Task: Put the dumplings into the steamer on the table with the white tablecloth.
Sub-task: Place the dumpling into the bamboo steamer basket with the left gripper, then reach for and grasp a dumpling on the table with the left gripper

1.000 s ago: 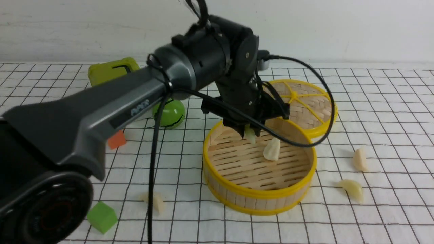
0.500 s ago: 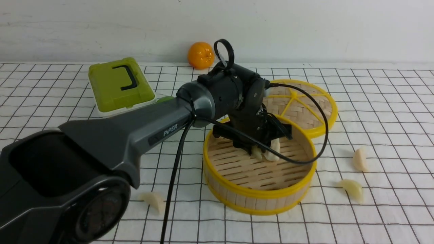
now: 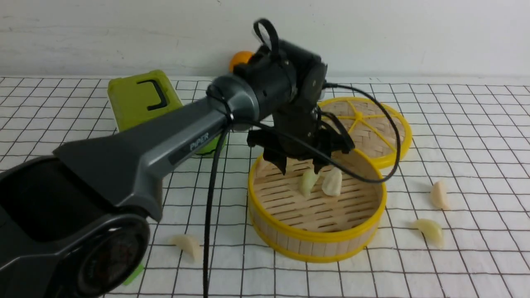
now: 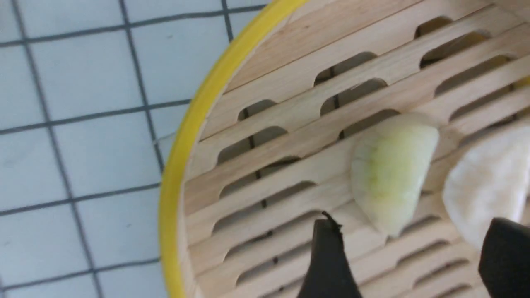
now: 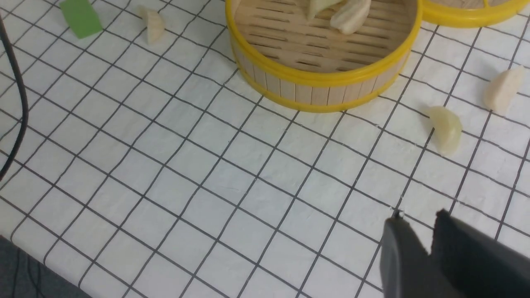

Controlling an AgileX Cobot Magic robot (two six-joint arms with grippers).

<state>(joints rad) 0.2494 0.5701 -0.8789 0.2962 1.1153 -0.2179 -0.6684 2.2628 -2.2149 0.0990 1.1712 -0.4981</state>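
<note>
A: Dumplings, where?
B: Two in the steamer (image 3: 314,239): pale-green dumpling (image 3: 307,182) & white dumpling (image 3: 332,181), side by side on the slatted floor, toward the far wall. Other 3 are out on the tabletop (image 3: 476,124), on the white grid cloth: left-side dumpling (image 3: 188,245) near the steamer's front-left, by the arm's black cable (image 3: 211,207). Cream dumpling (image 3: 439,194) & yellowish dumpling (image 3: 430,231) sit to the steamer's right, apart from it.
A: Left claw?
B: Left claw (image 3: 300,165) is over the steamer, just above those two, fingers spread wide, nothing btwn them.
A: Right claw?
B: Right claw (image 5: 430,240) shows in its wrist cam only, above bare cloth near the front edge. Narrow slit, empty.
A: Anything else?
B: Woven lid (image 3: 372,124) w/ yellow spokes behind the steamer, edges overlapping in front view. Green box (image 3: 140,101) far left, orange (image 3: 240,60) by the wall, green cube (image 5: 80,16) front left.
</note>
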